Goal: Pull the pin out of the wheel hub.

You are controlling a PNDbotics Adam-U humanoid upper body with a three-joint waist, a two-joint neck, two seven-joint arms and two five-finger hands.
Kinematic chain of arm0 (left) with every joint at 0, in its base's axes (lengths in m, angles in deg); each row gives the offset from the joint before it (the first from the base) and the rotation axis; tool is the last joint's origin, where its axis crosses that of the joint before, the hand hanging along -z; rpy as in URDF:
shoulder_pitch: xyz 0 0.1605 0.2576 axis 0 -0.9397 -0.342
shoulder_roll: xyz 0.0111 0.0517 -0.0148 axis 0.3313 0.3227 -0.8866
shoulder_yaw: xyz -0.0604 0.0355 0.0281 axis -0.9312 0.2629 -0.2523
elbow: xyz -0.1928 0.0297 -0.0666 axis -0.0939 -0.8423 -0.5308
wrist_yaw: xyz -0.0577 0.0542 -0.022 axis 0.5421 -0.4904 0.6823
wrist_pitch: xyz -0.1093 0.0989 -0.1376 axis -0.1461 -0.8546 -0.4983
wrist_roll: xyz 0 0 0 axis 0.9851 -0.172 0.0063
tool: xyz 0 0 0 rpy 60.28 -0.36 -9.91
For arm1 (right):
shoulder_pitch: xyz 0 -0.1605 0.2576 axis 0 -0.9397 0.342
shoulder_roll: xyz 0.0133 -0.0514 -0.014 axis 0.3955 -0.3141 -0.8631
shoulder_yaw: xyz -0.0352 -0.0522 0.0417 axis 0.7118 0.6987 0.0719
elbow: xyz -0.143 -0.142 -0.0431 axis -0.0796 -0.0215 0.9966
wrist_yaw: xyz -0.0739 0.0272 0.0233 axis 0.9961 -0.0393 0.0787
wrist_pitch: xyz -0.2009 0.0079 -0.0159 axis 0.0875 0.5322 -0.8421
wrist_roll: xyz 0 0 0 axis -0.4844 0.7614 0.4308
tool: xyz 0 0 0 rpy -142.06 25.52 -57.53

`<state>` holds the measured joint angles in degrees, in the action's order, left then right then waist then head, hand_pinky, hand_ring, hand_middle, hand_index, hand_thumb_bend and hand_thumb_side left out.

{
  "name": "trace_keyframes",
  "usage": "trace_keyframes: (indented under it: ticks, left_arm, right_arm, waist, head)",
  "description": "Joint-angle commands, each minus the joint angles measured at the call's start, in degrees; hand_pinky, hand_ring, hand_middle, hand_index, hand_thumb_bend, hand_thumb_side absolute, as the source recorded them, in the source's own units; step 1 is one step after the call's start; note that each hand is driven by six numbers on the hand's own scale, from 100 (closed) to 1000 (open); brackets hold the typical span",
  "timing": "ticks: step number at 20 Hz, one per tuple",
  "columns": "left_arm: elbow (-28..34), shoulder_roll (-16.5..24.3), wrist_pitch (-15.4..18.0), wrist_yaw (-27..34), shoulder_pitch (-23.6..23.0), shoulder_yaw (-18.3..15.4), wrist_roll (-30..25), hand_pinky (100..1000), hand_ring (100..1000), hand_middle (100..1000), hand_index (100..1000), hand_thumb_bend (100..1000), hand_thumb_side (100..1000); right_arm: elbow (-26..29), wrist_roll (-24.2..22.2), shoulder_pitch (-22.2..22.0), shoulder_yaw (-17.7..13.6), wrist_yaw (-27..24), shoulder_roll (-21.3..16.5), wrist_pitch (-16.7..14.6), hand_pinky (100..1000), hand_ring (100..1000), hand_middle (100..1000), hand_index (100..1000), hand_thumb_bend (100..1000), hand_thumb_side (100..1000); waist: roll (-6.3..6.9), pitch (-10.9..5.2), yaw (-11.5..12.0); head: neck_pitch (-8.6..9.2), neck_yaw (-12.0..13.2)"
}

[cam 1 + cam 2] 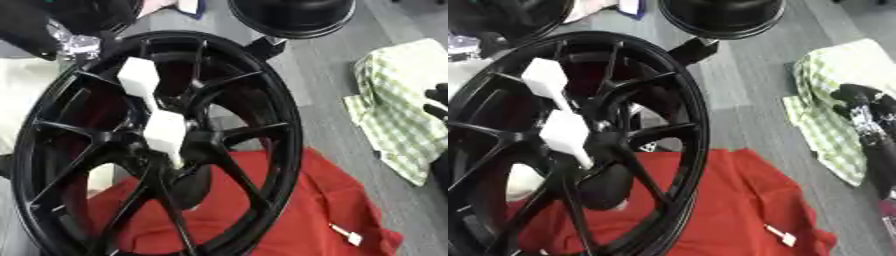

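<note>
Your large black spoked alloy wheel hub fills the left and centre of the frame, standing tilted on a crumpled red cloth that spreads across the lower middle. Two white blocky pin heads sit on it: one near the upper left of the spokes, the other just below it, by the centre boss. A small white pin-like piece lies loose on the red cloth at lower right, well apart from the wheel. Your right hand shows at the right edge, dark, lying over a green-and-white checked cloth; it holds nothing you can see, and you cannot tell how far its fingers are spread. At the upper left edge a black shape with a silvery part touches the rim; whether that is your left hand cannot be told.
</note>
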<state>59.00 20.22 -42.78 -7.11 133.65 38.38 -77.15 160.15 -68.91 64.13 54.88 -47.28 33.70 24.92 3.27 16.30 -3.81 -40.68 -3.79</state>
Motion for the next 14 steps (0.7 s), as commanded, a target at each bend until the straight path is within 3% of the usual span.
trace_keyframes:
  ticks: [1,8,14]
  left_arm:
    - [-1.4,-0.3,-2.1,-0.7,1.7,0.0,-0.8,839,842,824,901,271,677]
    - [-2.7,-1.8,-5.0,-1.6,2.5,0.3,-3.9,871,878,859,933,442,615]
    - [-4.1,-2.7,-4.4,-4.5,2.4,0.7,-5.2,886,896,874,946,467,577]
  right_arm:
    - [1.0,-0.1,0.3,-0.1,-0.1,-0.7,0.3,889,899,690,750,100,535]
    - [1.0,-0.2,0.7,0.1,-0.2,-0.2,0.8,890,899,690,750,100,541]
    - [1.0,-0.2,1.0,0.1,-0.4,0.3,1.3,890,899,690,750,100,546]
  waist:
    - [-0.09,-0.62,-0.1]
    - [0.13,-0.24,-0.5]
    - [0.2,0.08,-0.9]
  head:
    - [0.55,0.2]
    - [0.61,0.6]
    - [0.75,1.0]
